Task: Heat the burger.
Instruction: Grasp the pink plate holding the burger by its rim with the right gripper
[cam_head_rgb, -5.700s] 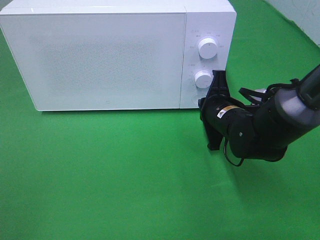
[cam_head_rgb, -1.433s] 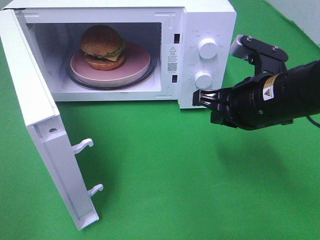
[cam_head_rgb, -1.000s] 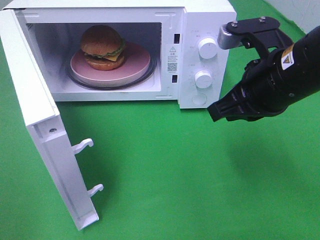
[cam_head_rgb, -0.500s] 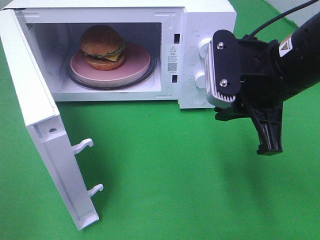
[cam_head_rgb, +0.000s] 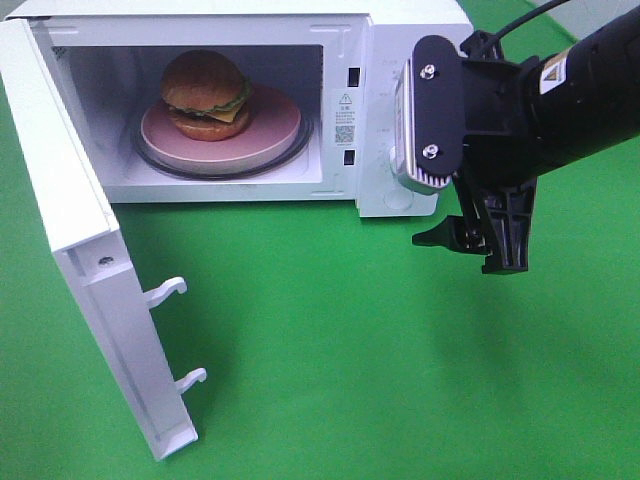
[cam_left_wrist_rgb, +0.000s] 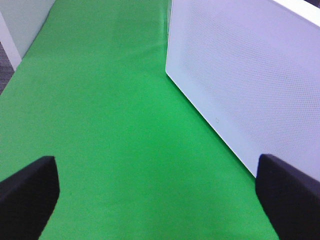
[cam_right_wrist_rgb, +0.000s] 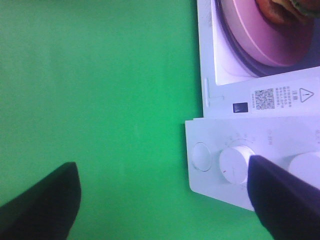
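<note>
Burger (cam_head_rgb: 205, 93): sits on a round pink plate (cam_head_rgb: 270, 137) inside the open microwave (cam_head_rgb: 395, 20), upper left of the high view; glossy bun on top, lettuce and cheese showing at its edge.
Burger in the right wrist view: only a sliver of it (cam_right_wrist_rgb: 280, 10) shows at the upper right corner, above the plate (cam_right_wrist_rgb: 255, 42).
Microwave door (cam_head_rgb: 90, 260): swung wide open toward the lower left of the high view, two white latch hooks sticking out of its inner edge.
Right pincer (cam_head_rgb: 470, 235): at right centre of the high view, just in front of the microwave's control panel, above the green table (cam_head_rgb: 330, 360); jaws spread wide, nothing between them (the wrist view shows only green cloth and the panel between the two dark fingers (cam_right_wrist_rgb: 42, 200)).
Burger relative to right pincer: well apart, up and to the left of it in the high view, inside the cavity while the pincer hangs outside.
Knobs: one white dial (cam_right_wrist_rgb: 236, 165) lies between the right pincer's fingers in the wrist view, a round button (cam_right_wrist_rgb: 201, 156) beside it.
Left pincer (cam_left_wrist_rgb: 160, 200): jaws wide apart, empty, over the table (cam_left_wrist_rgb: 115, 125) beside the door's white outer face (cam_left_wrist_rgb: 250, 75); not seen in the high view.
</note>
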